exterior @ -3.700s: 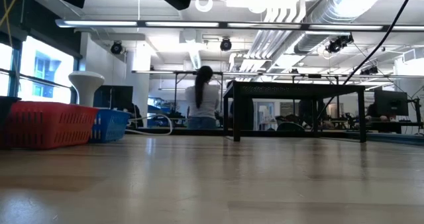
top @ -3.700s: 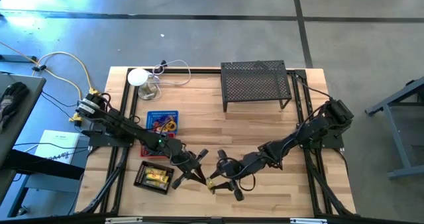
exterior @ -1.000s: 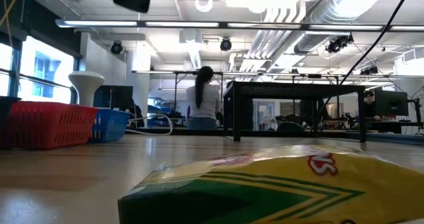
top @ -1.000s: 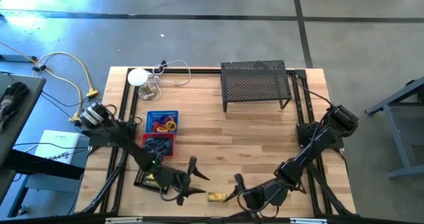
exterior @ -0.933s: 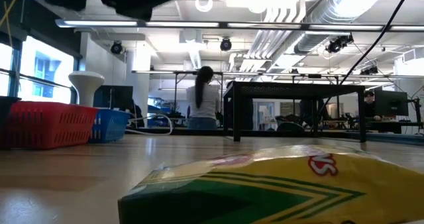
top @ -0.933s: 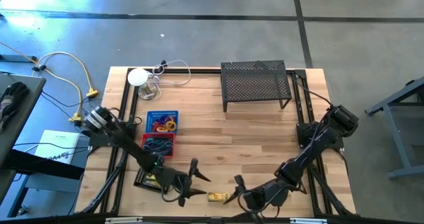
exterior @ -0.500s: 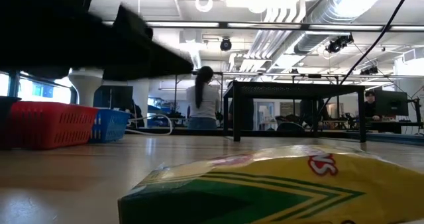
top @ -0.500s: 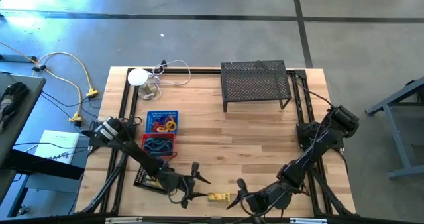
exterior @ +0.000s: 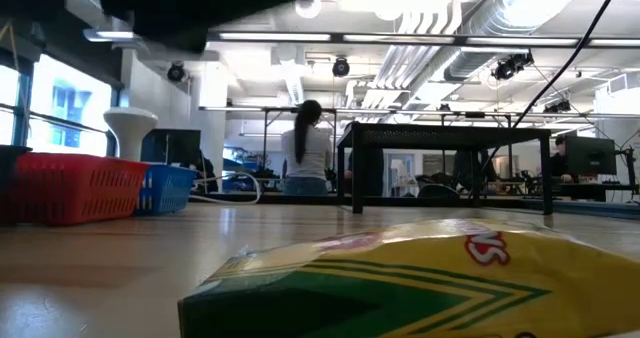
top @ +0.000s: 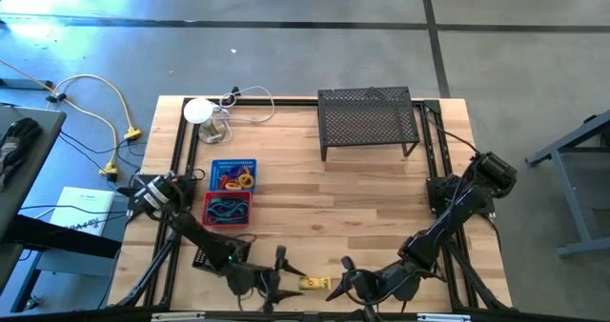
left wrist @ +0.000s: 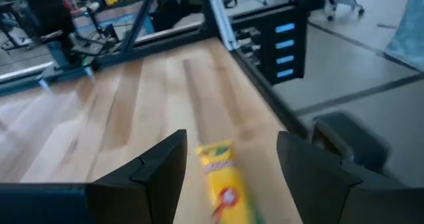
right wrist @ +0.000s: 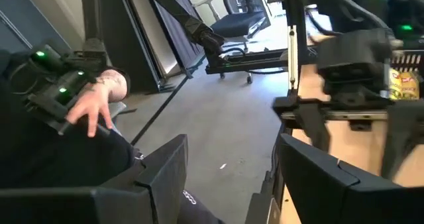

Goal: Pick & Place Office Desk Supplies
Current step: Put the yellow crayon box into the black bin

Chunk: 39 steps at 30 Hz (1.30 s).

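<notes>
High view showed a yellow crayon box [top: 315, 283] lying at bottom centre of the table [top: 362, 189], left gripper [top: 282, 269] open beside it, right gripper [top: 341, 280] open, both empty.

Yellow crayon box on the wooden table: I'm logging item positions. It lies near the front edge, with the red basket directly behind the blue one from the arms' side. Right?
Not quite. In the high view, the yellow crayon box lies near the front edge, but the red basket sits in front of the blue basket, nearer the arms.
</notes>
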{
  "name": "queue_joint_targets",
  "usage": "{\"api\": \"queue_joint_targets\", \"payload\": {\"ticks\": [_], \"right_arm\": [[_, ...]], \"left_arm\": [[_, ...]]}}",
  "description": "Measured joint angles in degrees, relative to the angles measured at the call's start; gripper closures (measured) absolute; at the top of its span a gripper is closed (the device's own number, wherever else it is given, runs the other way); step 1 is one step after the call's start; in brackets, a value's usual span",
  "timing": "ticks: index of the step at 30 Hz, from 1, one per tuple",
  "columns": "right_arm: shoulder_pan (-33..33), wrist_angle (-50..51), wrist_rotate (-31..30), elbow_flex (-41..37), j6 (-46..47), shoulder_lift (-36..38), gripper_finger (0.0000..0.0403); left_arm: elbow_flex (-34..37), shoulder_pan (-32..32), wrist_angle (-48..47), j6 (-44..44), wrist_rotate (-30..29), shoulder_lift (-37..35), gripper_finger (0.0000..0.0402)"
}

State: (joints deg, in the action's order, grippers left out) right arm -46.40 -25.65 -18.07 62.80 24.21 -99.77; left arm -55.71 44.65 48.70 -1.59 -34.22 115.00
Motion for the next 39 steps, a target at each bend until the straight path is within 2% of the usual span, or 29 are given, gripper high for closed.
{"api": "queue_joint_targets", "payload": {"ticks": [3, 6, 9, 14, 17, 22, 27, 33, 39], "right_arm": [[-0.6, -0.3, 0.0, 0.0, 0.0, 0.0, 0.0183], [-1.4, -0.3, 0.0, 0.0, -0.2, 0.0, 0.0183], [-2.2, -0.3, -0.6, 0.0, -0.4, 0.0, 0.0183], [-3.1, -0.3, -1.7, 0.0, -0.4, 0.0, 0.0183], [-3.6, -0.4, -1.7, 0.0, -0.4, 0.0, 0.0183], [-4.3, -0.8, -2.8, 0.0, 0.0, 0.0, 0.0183], [-4.6, -0.8, -3.5, 0.0, 0.0, 0.0, 0.0183], [-4.6, -0.8, -3.5, 0.0, 0.0, 0.0, 0.0183], [-4.6, -0.8, -3.7, 0.0, -0.4, 0.0, 0.0183]], "left_arm": [[-6.7, 0.6, -11.6, 4.9, 1.2, 0.0, 0.0173], [-13.2, 0.4, -25.3, 13.9, 7.1, 0.0, 0.0173], [-16.1, 0.1, -31.9, 15.2, 4.9, 0.0, 0.0173], [-15.7, -0.4, -32.8, 13.3, -0.5, 0.1, 0.0173], [-14.6, -1.6, -35.0, 16.0, -2.0, 0.1, 0.0173], [-13.4, -4.1, -35.0, 20.2, -0.3, 0.1, 0.0173], [-13.4, -4.6, -35.4, 21.9, 5.9, 0.1, 0.0173], [-13.4, -3.1, -35.4, 16.6, 5.6, 0.2, 0.0173], [-13.4, -2.9, -34.8, 16.3, 3.2, 3.8, 0.0173]]}}
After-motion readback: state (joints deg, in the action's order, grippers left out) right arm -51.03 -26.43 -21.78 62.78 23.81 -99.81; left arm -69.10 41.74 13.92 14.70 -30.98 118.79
